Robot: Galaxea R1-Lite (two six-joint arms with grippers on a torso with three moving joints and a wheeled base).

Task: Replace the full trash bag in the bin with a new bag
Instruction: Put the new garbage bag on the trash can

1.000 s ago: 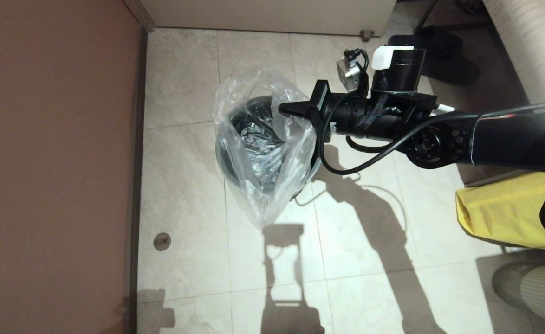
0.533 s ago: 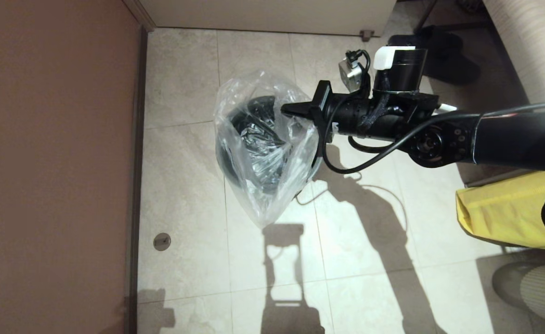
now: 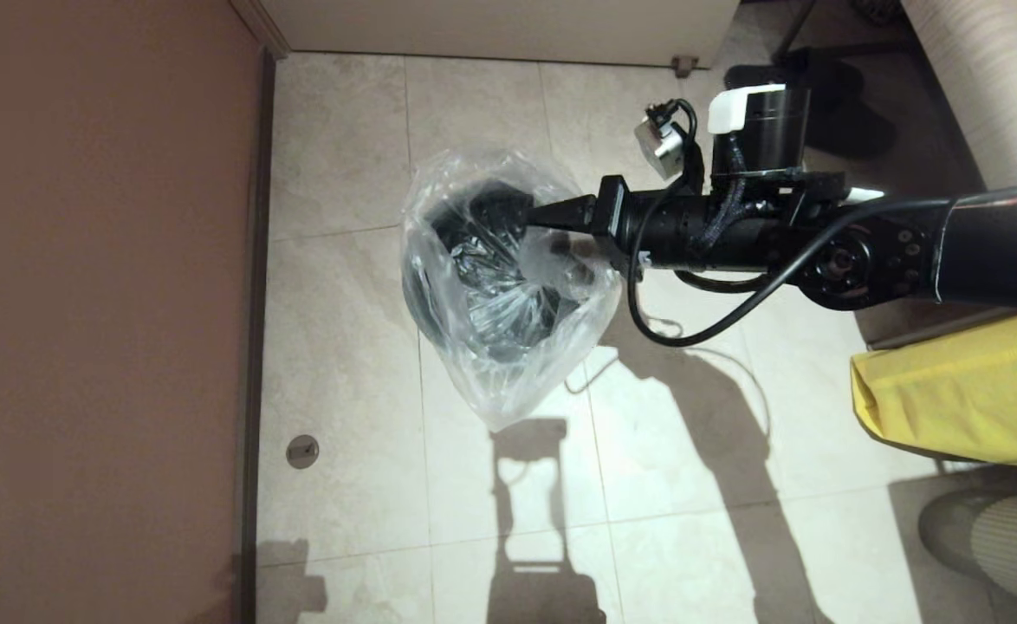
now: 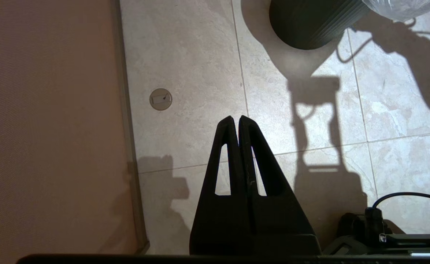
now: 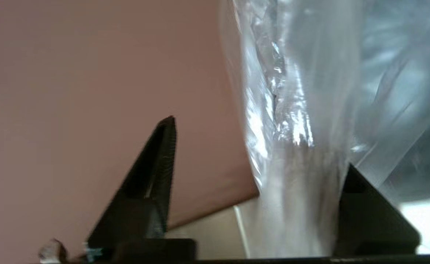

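The bin (image 3: pixel 419 299) stands on the tiled floor, and its dark wall shows through the new bag (image 3: pixel 495 386). The clear crinkly bag is draped over the bin, its near side hanging loose above the floor. My right gripper (image 3: pixel 545 238) reaches in from the right at the bag's upper edge. It is open, with one finger outside the plastic and the other dim behind it. In the right wrist view the film (image 5: pixel 303 91) hangs between the spread fingers (image 5: pixel 165 146), close to the far one. My left gripper (image 4: pixel 236 118) is shut and empty, high over the floor short of the bin (image 4: pixel 310 25).
A brown wall (image 3: pixel 101 303) runs along the left. A round floor cap (image 3: pixel 302 451) sits near its base. A yellow sack (image 3: pixel 950 390) lies at the right. Dark shoes (image 3: pixel 829 95) sit at the back right, and the shadow of my arm's cable (image 3: pixel 660 329) lies beside the bin.
My right arm has drawn back to the right and rolled its wrist. The bag's right side has bulged out to the right with it.
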